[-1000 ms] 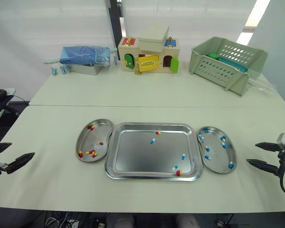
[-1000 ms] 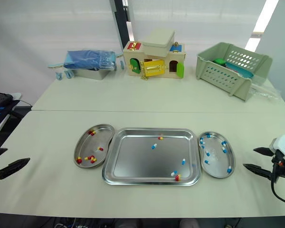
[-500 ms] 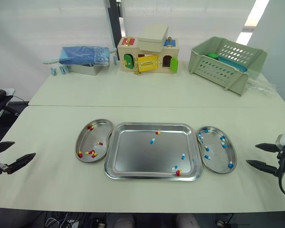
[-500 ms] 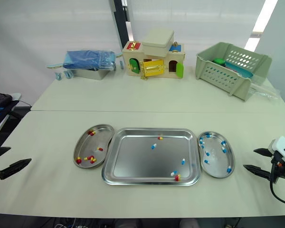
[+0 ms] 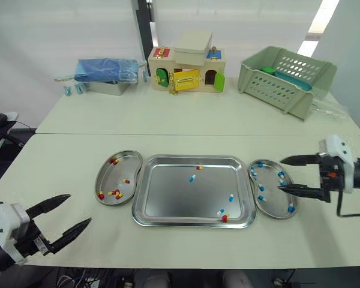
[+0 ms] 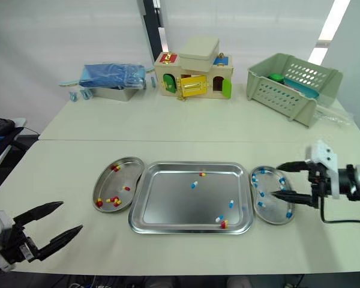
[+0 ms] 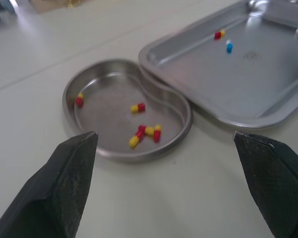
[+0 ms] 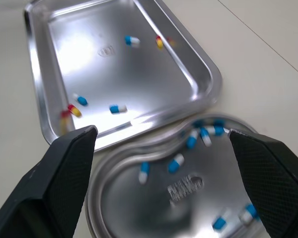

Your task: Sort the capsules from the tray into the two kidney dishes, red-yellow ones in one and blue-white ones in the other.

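Having advanced, right hand (image 5: 281, 174) overhangs blue-white dish (image 5: 276, 217).

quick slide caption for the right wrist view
Right tool open over the kidney dish of blue-white capsules, tray of unsorted capsules alongside.

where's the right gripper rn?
In the head views, the right gripper hangs open over the right kidney dish holding blue-white capsules, just right of the tray.

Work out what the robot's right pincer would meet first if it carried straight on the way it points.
Most likely the steel kidney-shaped dish holding blue-white capsules: the open right pincer aims at it in its wrist view. Height is unclear; if it clears the dish, the rectangular steel tray comes next.
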Tool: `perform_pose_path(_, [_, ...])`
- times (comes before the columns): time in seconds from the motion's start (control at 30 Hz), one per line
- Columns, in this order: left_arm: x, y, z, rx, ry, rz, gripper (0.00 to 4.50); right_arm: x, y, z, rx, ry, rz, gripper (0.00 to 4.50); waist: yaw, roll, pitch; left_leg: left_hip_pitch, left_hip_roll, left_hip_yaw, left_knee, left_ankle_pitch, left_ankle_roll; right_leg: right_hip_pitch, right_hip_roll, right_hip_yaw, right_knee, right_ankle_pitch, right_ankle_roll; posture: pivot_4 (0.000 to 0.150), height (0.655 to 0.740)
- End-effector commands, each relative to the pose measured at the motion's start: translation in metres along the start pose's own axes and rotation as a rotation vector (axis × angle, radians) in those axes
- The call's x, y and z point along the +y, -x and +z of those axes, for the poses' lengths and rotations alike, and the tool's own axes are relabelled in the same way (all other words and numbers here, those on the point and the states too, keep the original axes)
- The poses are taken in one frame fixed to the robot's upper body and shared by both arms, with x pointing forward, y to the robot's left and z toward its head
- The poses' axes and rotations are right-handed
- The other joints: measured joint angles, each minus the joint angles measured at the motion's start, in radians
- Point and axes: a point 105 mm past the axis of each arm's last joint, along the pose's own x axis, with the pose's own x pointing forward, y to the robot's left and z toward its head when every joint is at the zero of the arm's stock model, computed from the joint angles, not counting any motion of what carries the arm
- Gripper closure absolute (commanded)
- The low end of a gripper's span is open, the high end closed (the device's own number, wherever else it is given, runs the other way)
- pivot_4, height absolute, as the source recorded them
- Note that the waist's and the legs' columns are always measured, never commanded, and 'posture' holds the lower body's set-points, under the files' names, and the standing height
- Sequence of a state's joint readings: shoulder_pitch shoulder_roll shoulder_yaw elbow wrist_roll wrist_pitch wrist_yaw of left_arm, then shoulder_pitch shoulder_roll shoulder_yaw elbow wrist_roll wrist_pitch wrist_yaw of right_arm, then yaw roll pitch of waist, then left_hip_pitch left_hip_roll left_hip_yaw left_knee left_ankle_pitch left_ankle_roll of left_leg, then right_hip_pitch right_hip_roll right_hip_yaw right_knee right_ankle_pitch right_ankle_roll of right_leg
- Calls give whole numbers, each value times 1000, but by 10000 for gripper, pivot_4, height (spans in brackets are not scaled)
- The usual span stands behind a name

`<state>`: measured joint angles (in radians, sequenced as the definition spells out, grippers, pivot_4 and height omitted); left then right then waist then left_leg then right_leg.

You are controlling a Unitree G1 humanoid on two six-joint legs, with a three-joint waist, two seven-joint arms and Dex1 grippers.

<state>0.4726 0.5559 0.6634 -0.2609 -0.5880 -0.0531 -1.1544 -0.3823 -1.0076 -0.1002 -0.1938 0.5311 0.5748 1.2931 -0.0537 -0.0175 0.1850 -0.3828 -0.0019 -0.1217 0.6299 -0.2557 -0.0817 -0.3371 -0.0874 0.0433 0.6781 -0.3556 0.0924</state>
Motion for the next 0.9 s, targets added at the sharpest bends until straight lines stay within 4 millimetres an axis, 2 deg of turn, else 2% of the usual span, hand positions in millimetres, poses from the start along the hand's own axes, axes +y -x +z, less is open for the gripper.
perform_pose_path(0.03, [-36,-13,11,-115,-11,-13,0,6,-32,18,-5,66,96,421,-2,-1,0,0,0,0,0,0,0,0,0,0,0,0,0,1500,7400])
perform_pose_path(0.2, [-73,-25,12,-201,54,29,0,11,-76,30,3,167,224,421,11,-1,0,-2,-1,-1,0,0,0,0,-1,-1,-1,0,0,1500,7400])
perform_pose_path(0.33, [-109,-24,5,-233,70,12,0,15,-117,35,57,284,325,421,1,-3,0,-2,-2,1,0,0,0,0,-2,1,-4,1,2,1500,7400])
perform_pose_path(0.5, [-128,-26,4,-275,71,44,0,8,-152,31,96,359,374,421,-5,-3,0,-2,-2,1,0,0,0,-1,-2,1,-5,1,2,1500,7400])
perform_pose_path(0.67, [-133,-31,10,-320,81,120,0,0,-170,27,143,423,391,421,-15,-3,0,-4,-2,4,-1,-2,2,-1,-2,3,-14,3,4,1500,7400])
perform_pose_path(0.73, [-135,-34,15,-333,101,140,0,-1,-174,28,143,432,403,4142,-18,-3,0,-9,-2,4,-1,-2,1,-5,-2,3,-14,3,4,1500,7400])
perform_pose_path(0.87, [-135,-40,23,-343,136,174,0,-5,-182,26,171,467,412,15662,-21,-3,0,-13,-2,3,0,-1,0,-9,-2,2,-13,3,4,1500,7400])
perform_pose_path(0.9, [-137,-41,23,-340,139,172,0,-5,-184,26,178,472,414,15662,-21,-3,0,-13,-2,3,0,-1,0,-9,-2,2,-13,3,4,1500,7400])
